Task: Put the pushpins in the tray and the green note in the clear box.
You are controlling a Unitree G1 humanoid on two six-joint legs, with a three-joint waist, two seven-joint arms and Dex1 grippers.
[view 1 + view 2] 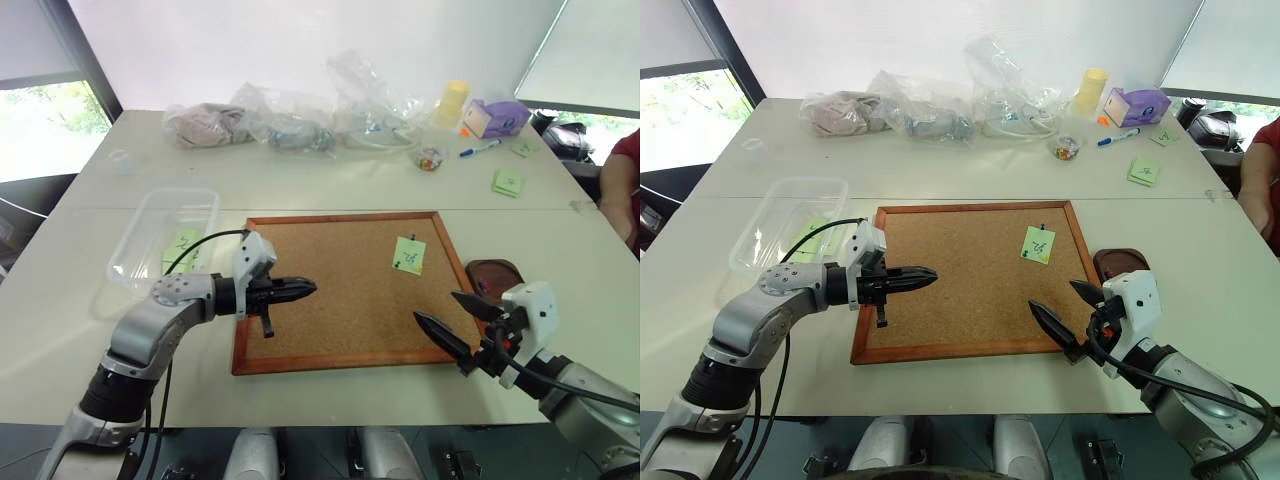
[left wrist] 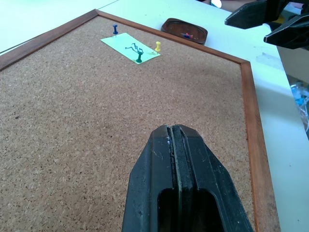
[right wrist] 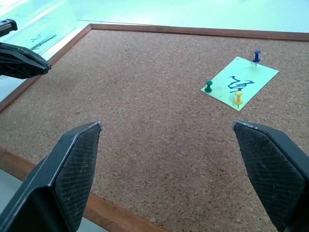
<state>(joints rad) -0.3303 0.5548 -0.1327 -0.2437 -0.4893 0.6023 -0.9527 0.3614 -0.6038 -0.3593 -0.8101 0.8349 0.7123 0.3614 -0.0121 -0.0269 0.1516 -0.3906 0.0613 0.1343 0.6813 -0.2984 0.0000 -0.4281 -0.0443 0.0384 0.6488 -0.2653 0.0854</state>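
Right wrist view: green note lies flat, corners diagonal

The green note bears only an unreadable dark scribble.

Room and background: pale table under bright daylight.

The table is off-white, with a seam running across it beyond both end effectors. Behind its far edge rises a plain white wall, evenly lit. A dark window frame slants down ahead and to the left of the left end effector; greenery shows through the window beside it. A second window with foliage sits far ahead and to the right of the right end effector, below a pale angled panel. Light is diffuse, shadows soft.
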